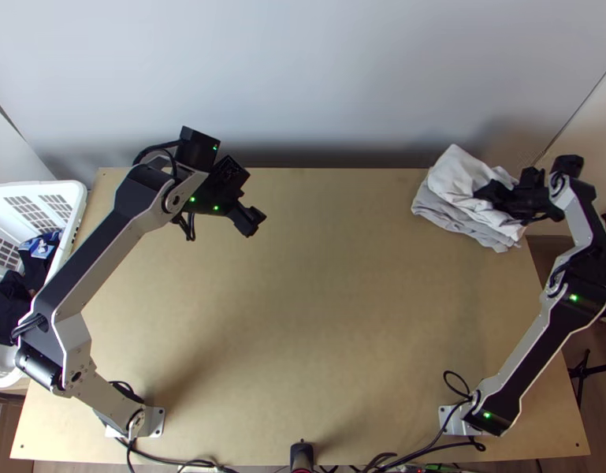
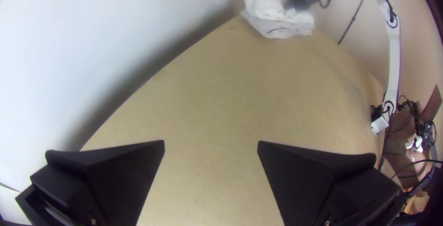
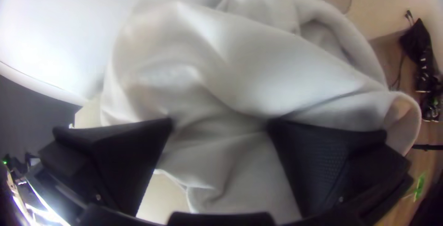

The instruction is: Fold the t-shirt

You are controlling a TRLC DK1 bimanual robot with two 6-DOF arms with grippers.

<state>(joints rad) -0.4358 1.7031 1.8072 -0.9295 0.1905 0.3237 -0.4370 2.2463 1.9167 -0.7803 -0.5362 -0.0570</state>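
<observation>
Two arms, two grippers, one pale cloth pile (image 1: pixel 452 175) counted (number of garments in it cannot be told). Pile set at table's far right corner, bunched, loosely layered. Left gripper (image 1: pixel 254 223) held above table's far left part, fingers spread wide, nothing gripped. Right gripper (image 1: pixel 492 191) placed at pile, fingers parted widely, cloth seen between them, no pinch made. Light wooden table (image 1: pixel 303 315) backed by pale wall (image 1: pixel 303 79). One white basket (image 1: pixel 76 189) stood at left edge, dark clothes (image 1: pixel 7 306) kept inside.
</observation>
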